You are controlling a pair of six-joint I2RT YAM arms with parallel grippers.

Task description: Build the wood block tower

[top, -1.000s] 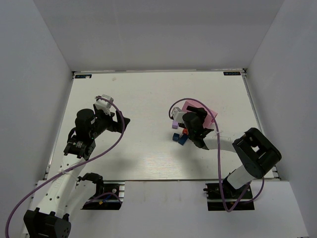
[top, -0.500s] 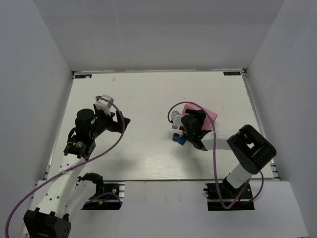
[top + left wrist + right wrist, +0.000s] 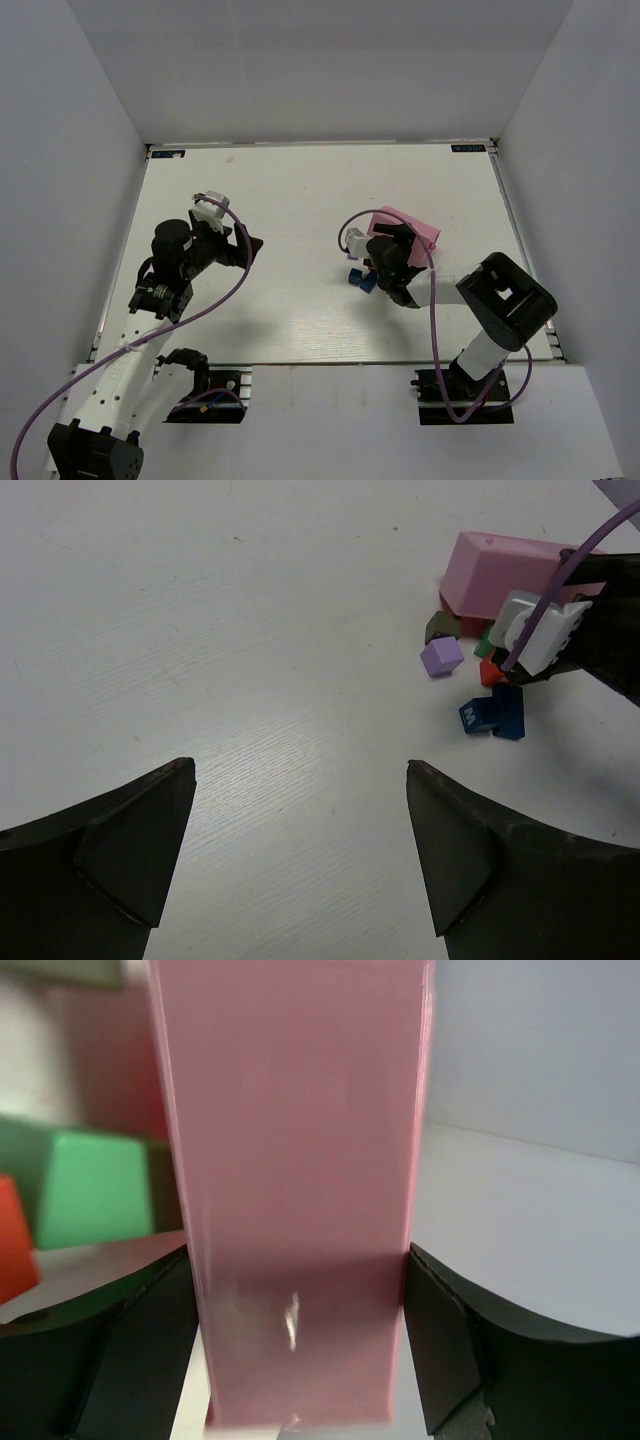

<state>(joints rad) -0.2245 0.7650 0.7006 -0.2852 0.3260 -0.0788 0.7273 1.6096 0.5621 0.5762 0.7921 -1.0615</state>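
Right gripper nudged left, clasping pink tray, wood blocks beside

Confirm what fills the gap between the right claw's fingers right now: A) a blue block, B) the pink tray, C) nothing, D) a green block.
B: in the right wrist view the pink tray spans the gap of the right claw edge to edge, while the green block sits off to the left, outside it.
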